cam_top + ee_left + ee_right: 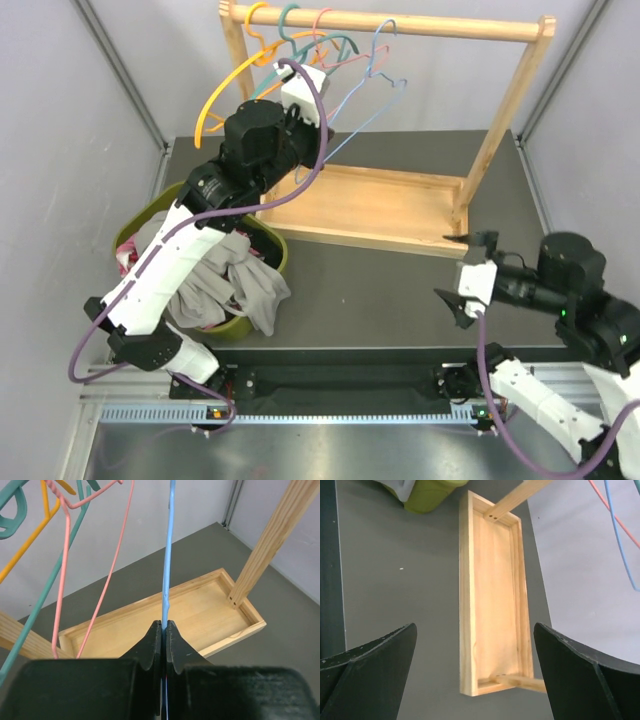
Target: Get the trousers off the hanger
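Four hangers (168, 555), one wooden rack (400, 22), one green basket (150, 215), two robot arms (165, 270).

Wooden rack (400, 22) on dark table (380, 300): top rail across two posts, shallow tray base (370, 200) below. Yellow hanger (215, 100), teal hanger (335, 42) and pink hanger (64, 570) hooked near rail's left end, yellow one swung out leftward. Green basket (140, 218) just left of tray; contact unclear. Slotted metal rail (300, 412) along near edge.
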You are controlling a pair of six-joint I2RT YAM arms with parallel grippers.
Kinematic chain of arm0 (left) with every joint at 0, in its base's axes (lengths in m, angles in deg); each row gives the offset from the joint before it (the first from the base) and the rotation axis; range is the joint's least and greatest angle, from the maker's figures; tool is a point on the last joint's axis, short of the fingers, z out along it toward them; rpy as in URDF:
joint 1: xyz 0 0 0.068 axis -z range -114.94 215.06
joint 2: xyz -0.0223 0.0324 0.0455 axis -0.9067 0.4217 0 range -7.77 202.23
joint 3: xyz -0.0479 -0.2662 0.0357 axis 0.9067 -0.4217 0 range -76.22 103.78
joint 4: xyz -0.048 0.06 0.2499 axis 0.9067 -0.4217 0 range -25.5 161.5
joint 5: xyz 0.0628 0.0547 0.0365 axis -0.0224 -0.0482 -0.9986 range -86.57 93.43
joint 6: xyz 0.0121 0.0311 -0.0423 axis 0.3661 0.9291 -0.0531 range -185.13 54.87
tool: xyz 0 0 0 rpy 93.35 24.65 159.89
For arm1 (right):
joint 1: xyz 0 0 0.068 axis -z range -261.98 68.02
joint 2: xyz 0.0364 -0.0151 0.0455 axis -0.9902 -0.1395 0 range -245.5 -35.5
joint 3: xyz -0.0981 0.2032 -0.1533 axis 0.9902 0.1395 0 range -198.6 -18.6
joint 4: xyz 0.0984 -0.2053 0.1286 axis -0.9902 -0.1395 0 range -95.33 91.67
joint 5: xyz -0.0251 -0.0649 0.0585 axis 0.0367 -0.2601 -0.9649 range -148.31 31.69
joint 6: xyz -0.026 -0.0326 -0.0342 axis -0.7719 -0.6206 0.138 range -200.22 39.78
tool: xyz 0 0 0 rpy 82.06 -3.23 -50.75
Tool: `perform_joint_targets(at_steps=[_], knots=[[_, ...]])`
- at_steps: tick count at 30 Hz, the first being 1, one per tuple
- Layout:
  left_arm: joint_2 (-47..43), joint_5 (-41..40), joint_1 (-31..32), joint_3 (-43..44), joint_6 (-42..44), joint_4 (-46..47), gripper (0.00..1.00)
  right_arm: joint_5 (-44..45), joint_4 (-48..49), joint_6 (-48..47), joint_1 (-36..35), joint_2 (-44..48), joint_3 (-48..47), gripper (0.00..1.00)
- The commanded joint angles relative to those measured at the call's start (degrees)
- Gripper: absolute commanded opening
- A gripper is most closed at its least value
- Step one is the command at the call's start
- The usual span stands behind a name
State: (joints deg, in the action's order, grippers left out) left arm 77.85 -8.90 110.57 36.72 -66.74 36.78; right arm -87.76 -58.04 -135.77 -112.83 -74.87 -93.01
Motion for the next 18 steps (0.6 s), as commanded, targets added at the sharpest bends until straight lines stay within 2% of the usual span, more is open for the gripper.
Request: perform_joint_targets(at_steps=[1,4,7,10,14,18], knots=[[0.8,3.6,-3.5,3.4,-5.3,9.0,0.0,-4.8,1.8,2.8,5.3,7.4,6.8,1.0],[1.4,5.2,-5.0,3.5,-6.3,9.1,0.0,-6.9,2.9,4.3,9.4,13.2,12.9,1.0],[-0.1,11.9,-5.4,1.1,-6.9,10.6,0.0,-8.7,3.5,5.6,13.0,18.1,17.6,1.0],[-1.7,12.1,-5.4,-0.5,-6.8,10.7,0.0,-9.6,4.2,6.8,15.5,21.3,21.0,1.0],[-5.1,16.9,-5.5,-3.6,-6.0,11.8,0.0,-10.8,5.3,7.8,17.8,24.1,24.2,1.0],[-6.4,13.2,-5.8,-5.4,-6.9,12.7,0.0,-11.6,7.1,9.4,19.5,25.6,26.9,1.0]])
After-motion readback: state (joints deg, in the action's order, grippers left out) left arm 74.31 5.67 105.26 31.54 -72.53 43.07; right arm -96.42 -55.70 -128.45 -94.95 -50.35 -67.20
